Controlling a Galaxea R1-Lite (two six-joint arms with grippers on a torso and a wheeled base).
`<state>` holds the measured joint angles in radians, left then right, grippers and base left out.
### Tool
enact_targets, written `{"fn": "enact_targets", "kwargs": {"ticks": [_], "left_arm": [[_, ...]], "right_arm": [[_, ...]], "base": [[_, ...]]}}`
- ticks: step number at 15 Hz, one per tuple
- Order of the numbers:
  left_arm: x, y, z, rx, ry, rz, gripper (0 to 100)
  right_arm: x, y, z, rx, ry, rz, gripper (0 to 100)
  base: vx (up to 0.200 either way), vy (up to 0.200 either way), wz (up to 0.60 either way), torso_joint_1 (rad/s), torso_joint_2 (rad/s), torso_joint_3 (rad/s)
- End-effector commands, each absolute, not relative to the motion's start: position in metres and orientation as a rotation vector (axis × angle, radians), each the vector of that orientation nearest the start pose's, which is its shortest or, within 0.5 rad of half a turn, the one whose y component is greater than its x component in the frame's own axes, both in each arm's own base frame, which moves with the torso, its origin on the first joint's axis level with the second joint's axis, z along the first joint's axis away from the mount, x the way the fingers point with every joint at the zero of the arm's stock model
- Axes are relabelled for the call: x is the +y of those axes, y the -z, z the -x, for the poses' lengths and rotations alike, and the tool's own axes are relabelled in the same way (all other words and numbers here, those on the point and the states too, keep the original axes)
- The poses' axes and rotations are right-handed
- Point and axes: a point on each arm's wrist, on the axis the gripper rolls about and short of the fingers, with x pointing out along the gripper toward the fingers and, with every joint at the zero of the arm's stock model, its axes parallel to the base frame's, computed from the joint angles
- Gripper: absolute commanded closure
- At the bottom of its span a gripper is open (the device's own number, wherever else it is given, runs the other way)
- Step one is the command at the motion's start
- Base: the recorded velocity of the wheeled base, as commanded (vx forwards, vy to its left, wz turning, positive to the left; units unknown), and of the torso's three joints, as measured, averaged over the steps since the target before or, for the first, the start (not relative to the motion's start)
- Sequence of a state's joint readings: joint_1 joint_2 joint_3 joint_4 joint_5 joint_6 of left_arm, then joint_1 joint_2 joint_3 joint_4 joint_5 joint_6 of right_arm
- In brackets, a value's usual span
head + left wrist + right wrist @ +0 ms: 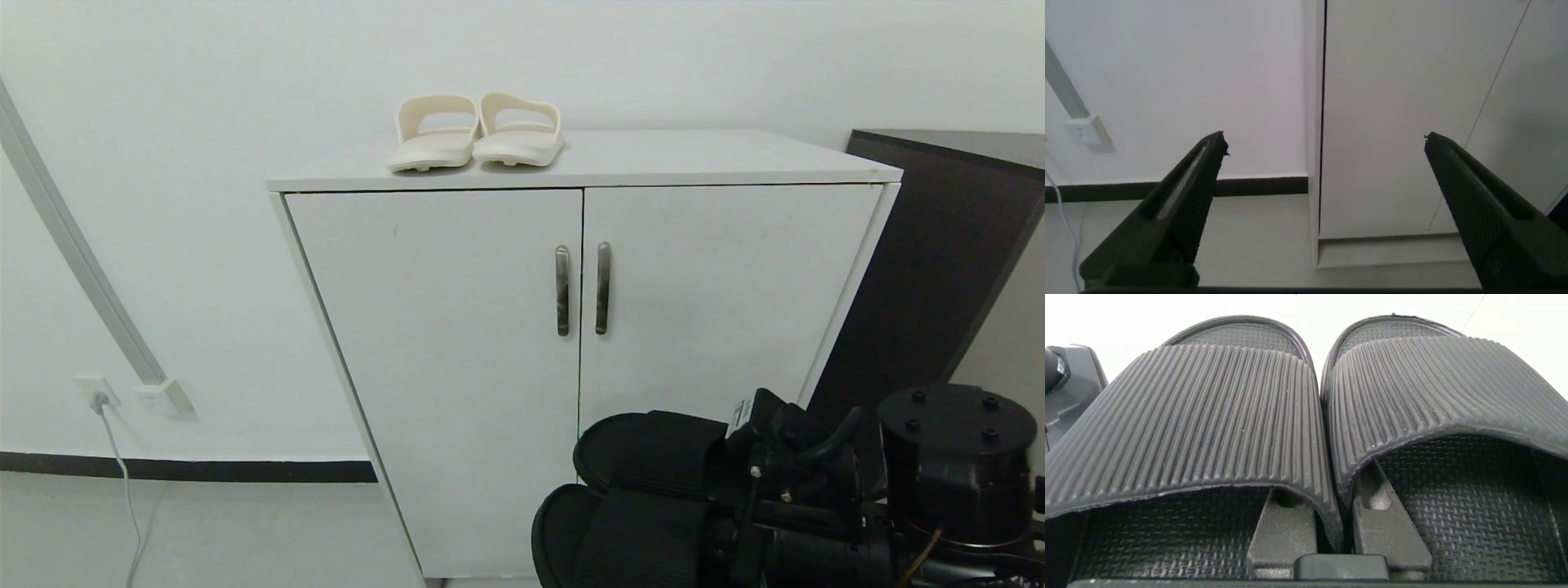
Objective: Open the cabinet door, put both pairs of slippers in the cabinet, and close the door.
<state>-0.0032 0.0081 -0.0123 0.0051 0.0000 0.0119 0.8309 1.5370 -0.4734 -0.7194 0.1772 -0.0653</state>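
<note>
Slippers: your right gripper (1327, 502) pinches the ribbed black pair (645, 490) together, one finger under each strap, low before the cabinet (694, 159). Its two white doors (441, 343) are shut. The cream pair (478, 135) sits side by side on the cabinet top, left of centre, heels toward its front edge. Your left gripper (1323, 143) gapes wide, empty.

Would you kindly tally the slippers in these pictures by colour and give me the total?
Cream slippers: 2
Black slippers: 2
Total: 4
</note>
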Motion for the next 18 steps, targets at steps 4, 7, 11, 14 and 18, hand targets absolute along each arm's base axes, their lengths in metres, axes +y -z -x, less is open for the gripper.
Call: {"fn": "enact_targets", "kwargs": {"ticks": [4, 7, 11, 14, 18], "left_arm": [[-0.004, -0.135, 0.006, 0.091, 0.202, 0.017, 0], [-0.009, -0.157, -0.03, 0.16, 0.412, 0.047, 0], [-0.016, -0.189, -0.074, 0.144, 0.652, 0.06, 0], [-0.027, -0.218, -0.106, 0.135, 0.74, 0.057, 0], [-0.07, -0.239, -0.139, 0.165, 0.899, 0.044, 0]], "right_arm": [[0.177, -0.148, -0.156, 0.299, -1.013, 0.189, 100], [0.176, -0.146, -0.155, 0.301, -1.018, 0.2, 100], [0.176, -0.146, -0.155, 0.304, -1.02, 0.202, 100], [0.176, -0.147, -0.155, 0.291, -1.018, 0.2, 100], [0.176, -0.146, -0.155, 0.286, -1.018, 0.199, 100]], "base": [[0.0, 0.0, 0.0, -0.008, 0.12, 0.086], [0.0, 0.0, 0.0, 0.0, 0.0, 0.0], [0.0, 0.0, 0.0, 0.0, 0.0, 0.0], [0.0, 0.0, 0.0, 0.0, 0.0, 0.0], [0.0, 0.0, 0.0, 0.0, 0.0, 0.0]]}}
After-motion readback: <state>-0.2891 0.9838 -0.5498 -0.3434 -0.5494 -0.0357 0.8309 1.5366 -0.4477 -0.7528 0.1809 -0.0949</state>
